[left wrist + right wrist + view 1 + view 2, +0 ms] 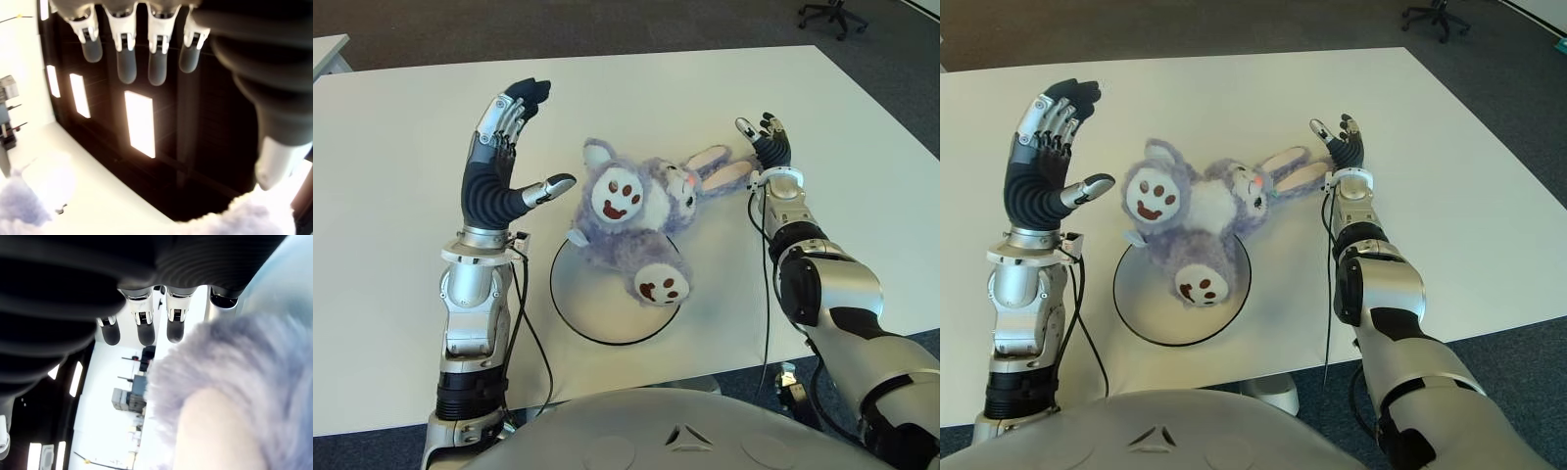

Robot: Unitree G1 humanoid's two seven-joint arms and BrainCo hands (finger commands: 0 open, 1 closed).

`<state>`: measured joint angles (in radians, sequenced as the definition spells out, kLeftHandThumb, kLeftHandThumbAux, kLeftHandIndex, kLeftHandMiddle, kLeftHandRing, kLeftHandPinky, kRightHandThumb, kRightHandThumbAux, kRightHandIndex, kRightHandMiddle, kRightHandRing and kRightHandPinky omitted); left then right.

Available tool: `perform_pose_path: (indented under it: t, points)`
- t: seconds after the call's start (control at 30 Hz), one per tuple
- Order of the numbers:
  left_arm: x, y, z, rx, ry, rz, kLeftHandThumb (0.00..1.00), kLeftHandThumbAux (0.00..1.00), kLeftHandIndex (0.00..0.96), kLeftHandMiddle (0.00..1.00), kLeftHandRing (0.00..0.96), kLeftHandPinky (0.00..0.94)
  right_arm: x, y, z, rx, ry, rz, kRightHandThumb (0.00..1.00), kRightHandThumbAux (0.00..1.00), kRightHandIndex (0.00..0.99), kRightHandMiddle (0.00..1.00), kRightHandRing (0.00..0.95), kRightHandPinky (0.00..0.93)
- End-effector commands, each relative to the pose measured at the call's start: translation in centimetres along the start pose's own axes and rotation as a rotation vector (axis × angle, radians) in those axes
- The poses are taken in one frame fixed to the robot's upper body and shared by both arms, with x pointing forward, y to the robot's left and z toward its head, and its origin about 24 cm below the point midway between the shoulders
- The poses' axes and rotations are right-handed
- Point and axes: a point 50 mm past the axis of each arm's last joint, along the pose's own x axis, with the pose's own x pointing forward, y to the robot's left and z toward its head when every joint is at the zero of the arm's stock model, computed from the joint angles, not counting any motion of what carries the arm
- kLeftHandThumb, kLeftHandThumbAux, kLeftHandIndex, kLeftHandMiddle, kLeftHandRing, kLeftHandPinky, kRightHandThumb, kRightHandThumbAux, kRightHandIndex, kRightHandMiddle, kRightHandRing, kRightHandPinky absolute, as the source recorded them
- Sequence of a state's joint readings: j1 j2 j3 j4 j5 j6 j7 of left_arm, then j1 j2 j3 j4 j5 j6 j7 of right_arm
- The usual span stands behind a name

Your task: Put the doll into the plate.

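A fluffy purple bunny doll lies on its back, its lower body over the far part of the white round plate and its head and pink-lined ears stretching right onto the table. My left hand is raised upright just left of the doll, fingers spread, holding nothing. My right hand stands open beside the tips of the ears, at their right end; its wrist view shows straight fingers with purple fur close by, not grasped.
The white table stretches wide around the plate. Its front edge runs just near of the plate. An office chair stands on the dark carpet at the far right.
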<state>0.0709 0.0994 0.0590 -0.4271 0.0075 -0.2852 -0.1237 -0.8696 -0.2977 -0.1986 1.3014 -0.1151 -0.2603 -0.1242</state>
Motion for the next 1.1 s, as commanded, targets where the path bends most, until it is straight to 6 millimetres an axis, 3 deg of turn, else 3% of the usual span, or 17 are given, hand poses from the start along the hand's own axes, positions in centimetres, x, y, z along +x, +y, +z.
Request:
perform_pose_path:
  t: [0.03, 0.23, 0.83, 1.1]
  points:
    - [0.1, 0.2, 0.1, 0.038, 0.067, 0.007, 0.041, 0.676, 0.172, 0.167, 0.133, 0.128, -1.6, 0.9, -4.6, -0.011, 0.193, 0.04, 0.0, 0.543, 0.0, 0.0, 0.0, 0.0]
    - [0.3, 0.5, 0.4, 0.039, 0.116, 0.001, 0.072, 0.664, 0.157, 0.149, 0.123, 0.123, -1.6, 0.9, -4.6, -0.013, 0.194, 0.042, 0.0, 0.539, 0.0, 0.0, 0.0, 0.0]
    - [1.3, 1.2, 0.5, 0.114, 0.047, 0.017, 0.0, 0.587, 0.132, 0.157, 0.132, 0.117, -1.6, 0.8, -4.6, -0.019, 0.194, 0.039, 0.0, 0.537, 0.0, 0.0, 0.0, 0.0]
    - [1.8, 1.6, 0.4, 0.064, 0.005, 0.048, 0.025, 0.628, 0.089, 0.136, 0.146, 0.095, -1.6, 0.8, -4.6, -0.019, 0.192, 0.039, 0.0, 0.527, 0.0, 0.0, 0.0, 0.0]
